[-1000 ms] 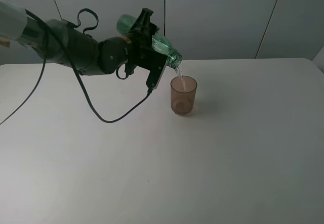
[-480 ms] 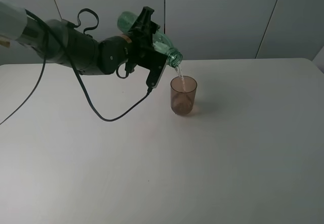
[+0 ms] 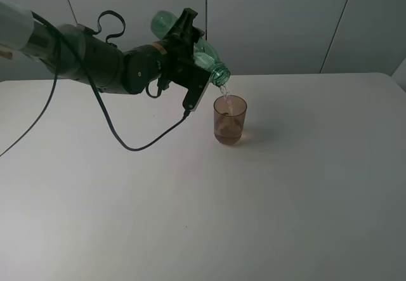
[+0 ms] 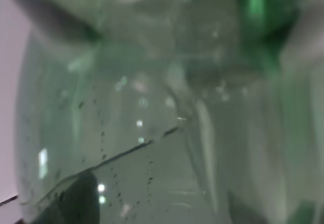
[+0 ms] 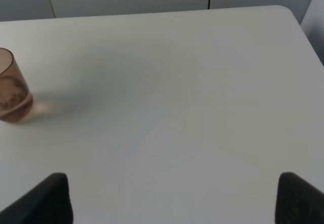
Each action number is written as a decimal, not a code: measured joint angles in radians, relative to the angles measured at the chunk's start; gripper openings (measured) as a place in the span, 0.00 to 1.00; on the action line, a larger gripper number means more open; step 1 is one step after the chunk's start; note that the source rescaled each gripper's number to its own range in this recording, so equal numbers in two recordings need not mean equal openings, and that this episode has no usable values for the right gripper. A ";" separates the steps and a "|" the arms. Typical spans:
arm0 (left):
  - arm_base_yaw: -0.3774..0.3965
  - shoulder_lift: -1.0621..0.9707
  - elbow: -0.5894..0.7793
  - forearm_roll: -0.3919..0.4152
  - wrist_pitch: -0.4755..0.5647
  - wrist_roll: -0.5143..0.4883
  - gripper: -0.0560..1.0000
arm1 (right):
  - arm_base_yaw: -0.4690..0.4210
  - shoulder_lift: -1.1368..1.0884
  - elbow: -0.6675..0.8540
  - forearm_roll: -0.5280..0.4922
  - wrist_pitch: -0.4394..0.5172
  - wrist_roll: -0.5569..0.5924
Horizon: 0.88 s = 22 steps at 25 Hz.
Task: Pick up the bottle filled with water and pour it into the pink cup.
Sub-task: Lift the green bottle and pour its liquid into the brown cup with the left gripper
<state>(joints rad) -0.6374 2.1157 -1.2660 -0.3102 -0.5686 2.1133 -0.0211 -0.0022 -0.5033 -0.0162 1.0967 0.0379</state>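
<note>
My left gripper (image 3: 189, 58) is shut on the green bottle (image 3: 207, 59) and holds it tilted, with the open neck pointing down to the right, just above the pink cup (image 3: 229, 120). A thin stream of water (image 3: 224, 94) falls from the mouth into the cup. The cup stands upright on the white table (image 3: 266, 198) and holds some water. The left wrist view is filled by the bottle's wall (image 4: 162, 133), with water inside. The right wrist view shows the cup (image 5: 12, 95) far from my right gripper (image 5: 172, 198), which is open and empty.
A black cable (image 3: 127, 143) hangs from the left arm and loops low over the table, left of the cup. The table's far edge meets a grey wall (image 3: 285, 14). The right arm is out of the exterior view.
The bottle's base has risen a little, so the bottle is tipped steeper. Water keeps running and the cup holds slightly more. The right gripper has not moved.
</note>
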 joint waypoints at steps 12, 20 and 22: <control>0.000 0.000 0.000 0.010 -0.018 0.000 0.08 | 0.000 0.000 0.000 0.000 0.000 0.000; 0.000 0.000 0.000 0.042 -0.024 0.000 0.08 | 0.000 0.000 0.000 0.000 0.000 0.000; 0.000 0.000 0.000 0.047 -0.024 0.000 0.08 | 0.000 0.000 0.000 0.000 0.000 0.000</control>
<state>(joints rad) -0.6374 2.1157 -1.2660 -0.2629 -0.5923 2.1133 -0.0211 -0.0022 -0.5033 -0.0162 1.0967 0.0379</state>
